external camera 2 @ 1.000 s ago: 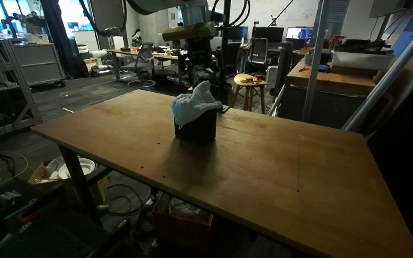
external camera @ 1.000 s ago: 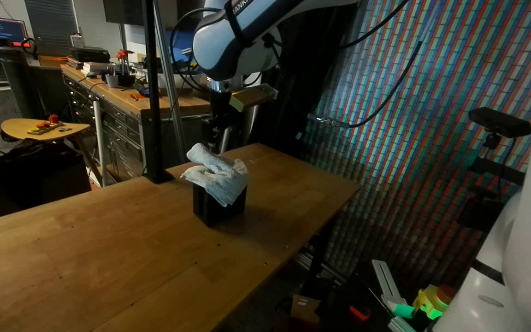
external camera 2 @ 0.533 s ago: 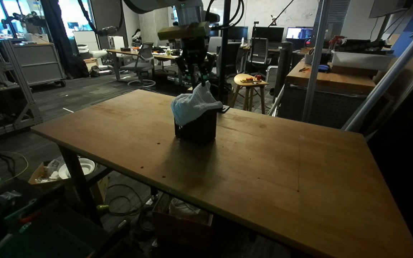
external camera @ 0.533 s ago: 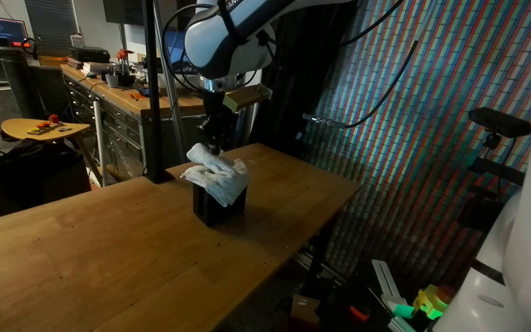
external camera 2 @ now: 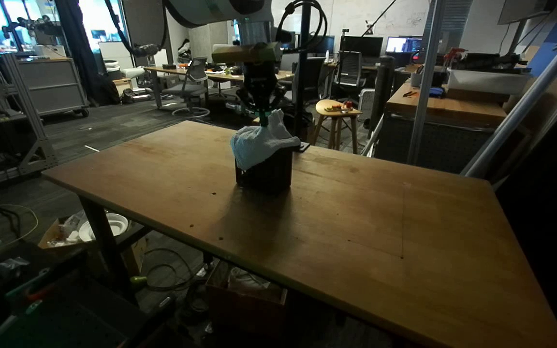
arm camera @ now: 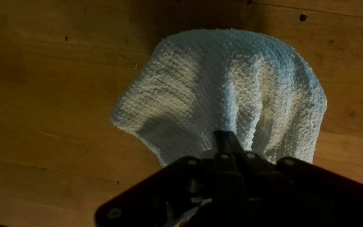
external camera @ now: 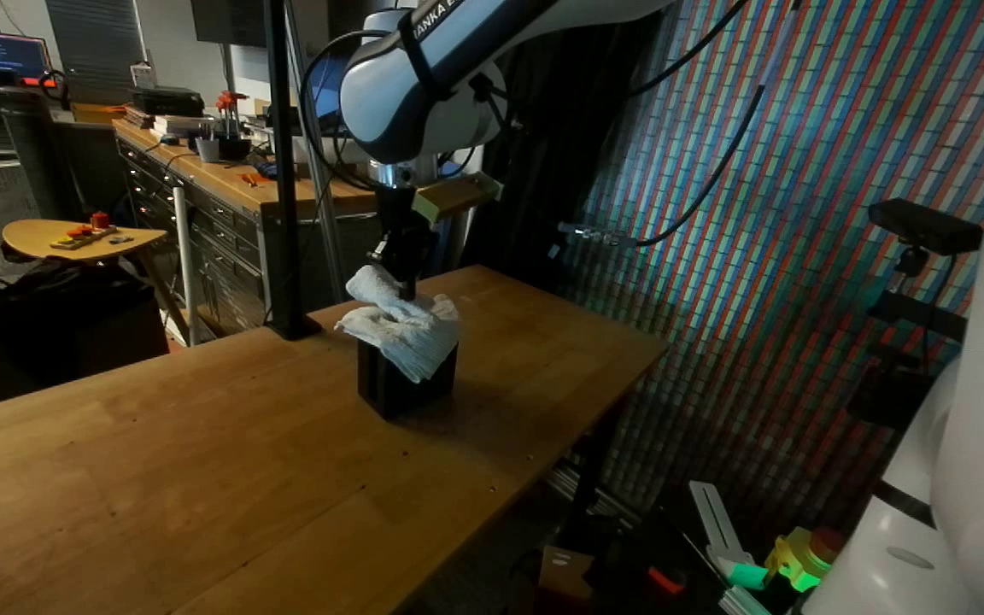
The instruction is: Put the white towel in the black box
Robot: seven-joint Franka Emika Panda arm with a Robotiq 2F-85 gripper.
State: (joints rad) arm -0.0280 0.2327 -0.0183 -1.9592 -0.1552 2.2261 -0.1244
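The white towel (external camera: 413,342) lies crumpled over the top of the black box (external camera: 395,391), draping down one side, with a peak of cloth standing up. In an exterior view the box (external camera 2: 271,175) shows dark below the towel (external camera 2: 253,147); its opening is hidden by the cloth. My gripper (external camera: 408,295) points straight down onto the towel's middle, its tips touching or very close to the cloth beside the raised peak. In the wrist view the gripper (arm camera: 225,134) is shut, fingertips together, with no cloth visible between them. The towel (arm camera: 175,85) spreads beneath.
The box stands on a wooden table (external camera 2: 356,217). A black post (external camera: 285,171) rises from the table's edge near the box. Behind it are a workbench (external camera: 227,184) and a small stool (external camera 2: 336,108). A patterned curtain (external camera: 757,256) hangs beyond the table's end.
My gripper has shifted slightly sideways, then come down to the towel, and its fingers have gone from open to shut. Towel and box have not visibly moved.
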